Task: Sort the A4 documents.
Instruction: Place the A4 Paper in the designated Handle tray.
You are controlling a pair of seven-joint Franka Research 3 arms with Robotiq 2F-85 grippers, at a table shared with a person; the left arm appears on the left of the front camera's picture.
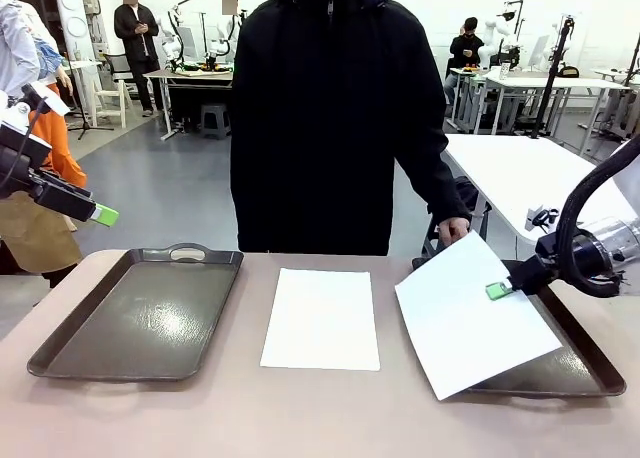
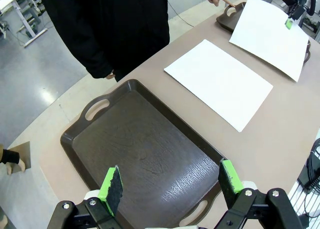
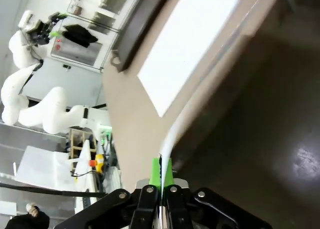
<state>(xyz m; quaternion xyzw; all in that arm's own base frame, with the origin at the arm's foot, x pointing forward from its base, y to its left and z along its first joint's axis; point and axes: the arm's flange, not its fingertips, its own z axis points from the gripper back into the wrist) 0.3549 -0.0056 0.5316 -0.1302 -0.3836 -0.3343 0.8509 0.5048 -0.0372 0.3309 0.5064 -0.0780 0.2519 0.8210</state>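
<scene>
Front view: one pale table [image 1: 320, 418] spans the frame, and one person in a dark coat [image 1: 330, 118] stands at its far side. Two dark grey handled trays lie on the table: the left tray [image 1: 60, 363] towards the robot's left and the right tray [image 1: 590, 373] towards its right. There are two A4 documents, both white and blank-looking. The first sheet [image 1: 322, 318] lies flat on the table between the two trays, touching neither. The second sheet [image 1: 470, 318] sits askew over the right tray, covering much of it and jutting past its near-left rim over the table. The right pincer [image 1: 498, 290] is closed on the right edge of the second sheet; the right wrist view shows its green pads [image 3: 167, 171] pinched together on the thin paper edge. The person's hand [image 1: 453, 228] is at that sheet's far corner, by the tray's far handle; I cannot tell whether it touches the paper. The left pincer [image 2: 170, 175] hangs above the left tray with its jaws spread wide.
</scene>
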